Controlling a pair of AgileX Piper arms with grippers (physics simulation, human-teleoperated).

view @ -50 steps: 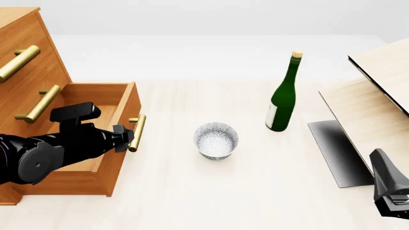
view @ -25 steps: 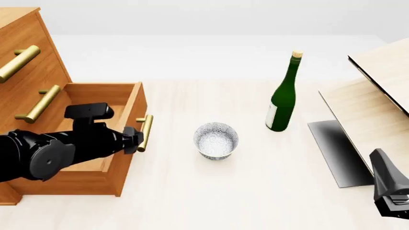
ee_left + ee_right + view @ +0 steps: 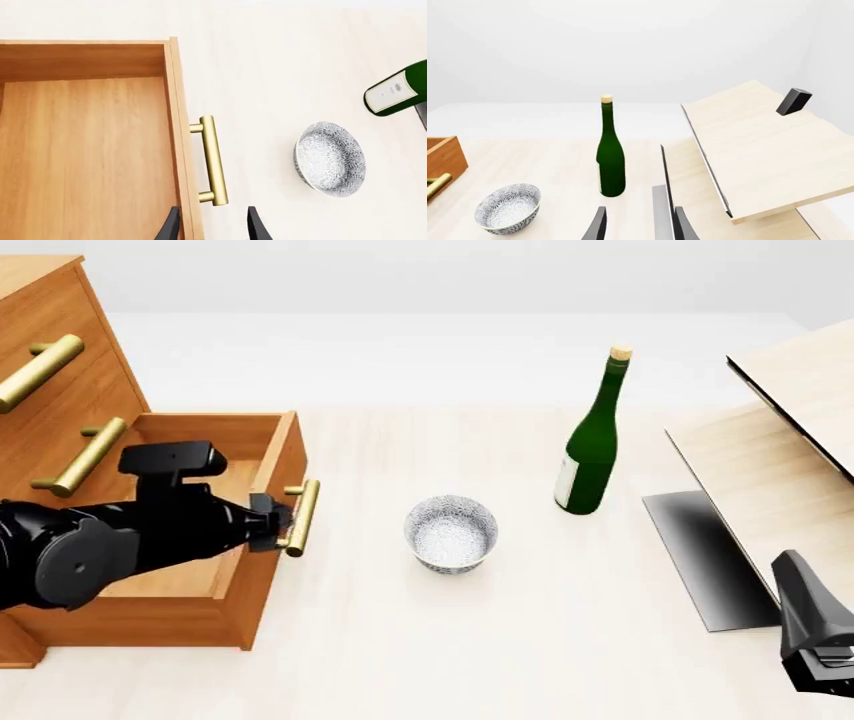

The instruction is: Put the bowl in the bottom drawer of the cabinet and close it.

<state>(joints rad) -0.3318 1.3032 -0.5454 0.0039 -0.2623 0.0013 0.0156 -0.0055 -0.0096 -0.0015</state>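
The speckled white bowl [image 3: 451, 532] [image 3: 330, 159] [image 3: 507, 209] stands upright on the table, right of the cabinet [image 3: 83, 390]. The bottom drawer [image 3: 264, 575] [image 3: 80, 150] is pulled out and holds nothing, its brass handle [image 3: 303, 517] [image 3: 212, 160] facing the bowl. My left gripper [image 3: 282, 520] [image 3: 212, 227] hovers open just short of the handle's near end, its fingers apart and not touching the bar. My right gripper [image 3: 639, 227] is open and holds nothing, low at the table's right, well away from the bowl.
A tall green bottle [image 3: 589, 450] [image 3: 610, 160] stands right of and behind the bowl. Pale wooden boards [image 3: 781, 455] [image 3: 760, 150] lean at the far right over a dark grey panel [image 3: 705, 555]. The two upper drawers are shut, handles [image 3: 80, 455] sticking out.
The bottom drawer slid out a little further with the left gripper on its handle. The left gripper has since let go and drawn back slightly. The right arm and bowl stayed still.
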